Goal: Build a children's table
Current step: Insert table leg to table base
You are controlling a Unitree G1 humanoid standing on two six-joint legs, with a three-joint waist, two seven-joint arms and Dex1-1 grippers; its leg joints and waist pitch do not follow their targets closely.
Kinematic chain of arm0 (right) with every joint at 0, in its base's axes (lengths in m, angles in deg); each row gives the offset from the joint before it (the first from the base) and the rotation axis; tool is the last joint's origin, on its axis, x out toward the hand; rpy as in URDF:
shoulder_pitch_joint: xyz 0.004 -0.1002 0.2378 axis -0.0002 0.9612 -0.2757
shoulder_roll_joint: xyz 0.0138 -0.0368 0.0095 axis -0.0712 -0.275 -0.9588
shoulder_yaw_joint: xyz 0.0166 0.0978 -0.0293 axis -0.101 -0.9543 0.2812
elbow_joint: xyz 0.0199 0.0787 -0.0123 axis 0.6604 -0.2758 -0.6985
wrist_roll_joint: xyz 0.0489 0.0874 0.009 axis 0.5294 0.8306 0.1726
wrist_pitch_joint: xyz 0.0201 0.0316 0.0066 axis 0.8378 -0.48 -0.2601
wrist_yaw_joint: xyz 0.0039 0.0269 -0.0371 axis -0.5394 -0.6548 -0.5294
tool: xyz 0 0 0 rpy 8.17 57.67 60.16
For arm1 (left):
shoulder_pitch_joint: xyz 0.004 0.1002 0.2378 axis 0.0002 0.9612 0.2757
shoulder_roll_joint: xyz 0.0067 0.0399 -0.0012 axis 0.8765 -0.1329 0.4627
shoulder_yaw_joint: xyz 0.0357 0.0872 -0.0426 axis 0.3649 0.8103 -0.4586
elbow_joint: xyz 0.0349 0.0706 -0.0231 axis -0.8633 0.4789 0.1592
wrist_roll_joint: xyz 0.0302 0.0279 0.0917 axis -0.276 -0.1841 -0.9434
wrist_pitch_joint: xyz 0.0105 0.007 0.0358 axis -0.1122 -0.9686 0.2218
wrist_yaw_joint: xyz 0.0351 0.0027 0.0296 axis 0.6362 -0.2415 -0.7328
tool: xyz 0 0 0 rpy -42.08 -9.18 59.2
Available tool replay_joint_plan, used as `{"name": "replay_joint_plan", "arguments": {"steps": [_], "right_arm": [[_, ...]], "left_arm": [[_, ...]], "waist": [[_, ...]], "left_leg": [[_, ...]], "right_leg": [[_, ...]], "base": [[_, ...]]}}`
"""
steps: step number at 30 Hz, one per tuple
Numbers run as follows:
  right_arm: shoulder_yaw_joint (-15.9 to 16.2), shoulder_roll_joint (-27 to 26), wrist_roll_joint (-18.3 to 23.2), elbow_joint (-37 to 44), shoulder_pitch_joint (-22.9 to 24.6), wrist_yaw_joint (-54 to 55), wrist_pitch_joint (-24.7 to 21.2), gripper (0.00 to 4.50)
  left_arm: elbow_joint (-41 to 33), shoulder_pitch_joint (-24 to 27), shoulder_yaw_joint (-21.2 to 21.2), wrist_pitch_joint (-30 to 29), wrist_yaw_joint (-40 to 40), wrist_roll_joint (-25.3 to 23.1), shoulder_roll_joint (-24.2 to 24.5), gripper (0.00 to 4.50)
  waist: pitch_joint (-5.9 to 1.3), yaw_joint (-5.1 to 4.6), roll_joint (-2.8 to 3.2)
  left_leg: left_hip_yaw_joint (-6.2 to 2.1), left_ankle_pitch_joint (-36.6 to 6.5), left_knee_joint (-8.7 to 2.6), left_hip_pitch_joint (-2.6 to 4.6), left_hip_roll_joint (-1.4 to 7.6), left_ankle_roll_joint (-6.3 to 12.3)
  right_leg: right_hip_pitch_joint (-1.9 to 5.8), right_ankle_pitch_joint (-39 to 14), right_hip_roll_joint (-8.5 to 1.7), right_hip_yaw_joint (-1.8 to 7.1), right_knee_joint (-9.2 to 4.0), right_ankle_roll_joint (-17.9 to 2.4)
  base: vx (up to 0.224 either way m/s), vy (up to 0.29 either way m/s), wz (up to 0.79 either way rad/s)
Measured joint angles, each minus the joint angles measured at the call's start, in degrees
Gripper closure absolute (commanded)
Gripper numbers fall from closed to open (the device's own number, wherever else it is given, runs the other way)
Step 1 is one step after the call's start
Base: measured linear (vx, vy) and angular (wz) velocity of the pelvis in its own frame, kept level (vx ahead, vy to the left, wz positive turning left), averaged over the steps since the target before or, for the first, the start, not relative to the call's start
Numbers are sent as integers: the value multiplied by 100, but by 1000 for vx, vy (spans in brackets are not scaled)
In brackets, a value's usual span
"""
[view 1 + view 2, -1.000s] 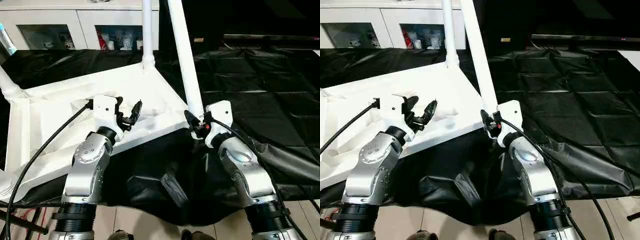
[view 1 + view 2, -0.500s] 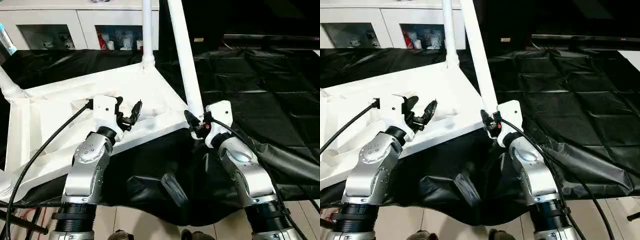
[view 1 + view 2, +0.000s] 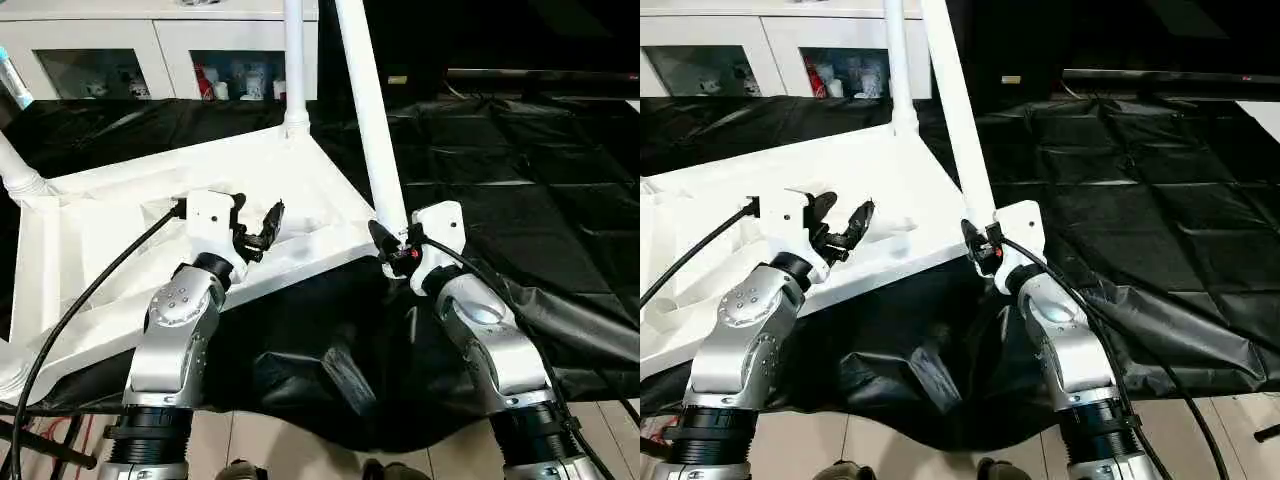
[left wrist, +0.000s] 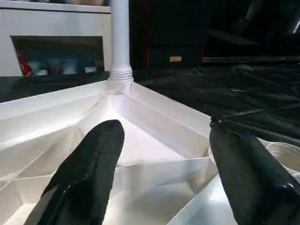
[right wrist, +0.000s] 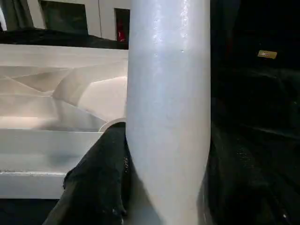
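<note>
The children's table top (image 3: 120, 225) lies upside down on black sheeting, its ribbed underside facing up. One white leg (image 3: 294, 70) stands in the far corner socket. Another leg (image 3: 372, 130) rises tilted beside the near right corner, and my right gripper (image 3: 388, 250) is shut on its lower end; both fingers press the tube (image 5: 168, 108) in the right wrist view. A further leg (image 3: 20, 175) stands at the left corner. My left gripper (image 3: 258, 228) hovers open over the ribs near the front edge, its fingers (image 4: 89, 173) apart with nothing between them.
White cabinets (image 3: 150, 50) with glass-fronted shelves line the back wall. The black sheeting (image 3: 520, 180) covers the work surface and hangs crumpled over the near edge. Black cables (image 3: 80, 300) trail from both wrists. Tiled floor shows below.
</note>
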Motion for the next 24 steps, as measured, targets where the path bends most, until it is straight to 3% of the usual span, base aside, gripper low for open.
{"name": "replay_joint_plan", "arguments": {"steps": [24], "right_arm": [[0, 0, 0, 0, 0, 0, 0, 263]], "left_arm": [[0, 0, 0, 0, 0, 0, 0, 114]], "waist": [[0, 0, 0]], "left_leg": [[0, 0, 0, 0, 0, 0]], "right_leg": [[0, 0, 0, 0, 0, 0]], "base": [[0, 0, 0]]}}
